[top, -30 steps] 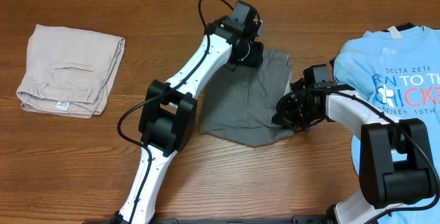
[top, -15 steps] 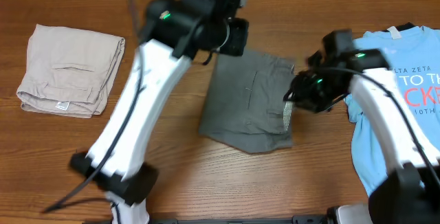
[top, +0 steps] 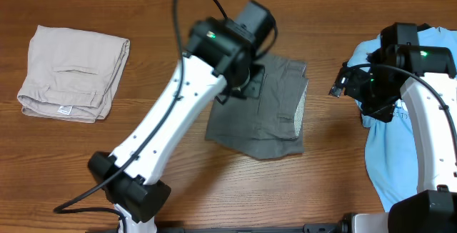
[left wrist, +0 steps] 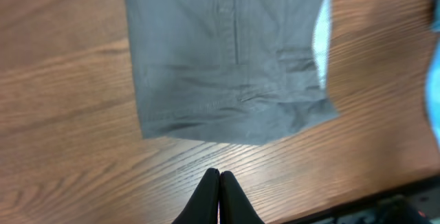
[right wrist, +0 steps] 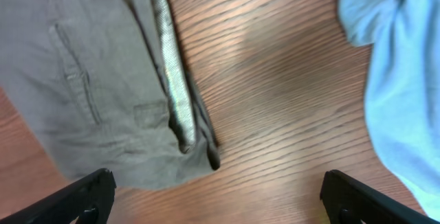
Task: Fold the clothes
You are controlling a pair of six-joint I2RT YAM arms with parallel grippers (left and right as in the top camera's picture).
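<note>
The clothes, dark grey shorts point(top: 260, 115), lie folded flat in the middle of the wooden table, with a pale lining strip showing along their right edge point(top: 300, 111). My left gripper point(top: 238, 88) hangs raised over their upper left part. In the left wrist view the shorts point(left wrist: 227, 59) lie beyond the gripper point(left wrist: 219, 174), whose jaws are shut with nothing between them. My right gripper point(top: 346, 84) is lifted to the right of the shorts. In the right wrist view it stands wide open point(right wrist: 218, 198) over bare wood, empty, with the shorts point(right wrist: 89, 93) at upper left.
Folded pale beige shorts point(top: 71, 72) lie at the far left. A light blue printed T-shirt point(top: 414, 111) is spread at the right under my right arm, and shows in the right wrist view point(right wrist: 405, 66). The table's front edge point(left wrist: 357, 210) is near.
Both arms have lifted up and away from the grey shorts. The right gripper has opened and left the shorts' right side. The left gripper has shut empty.
</note>
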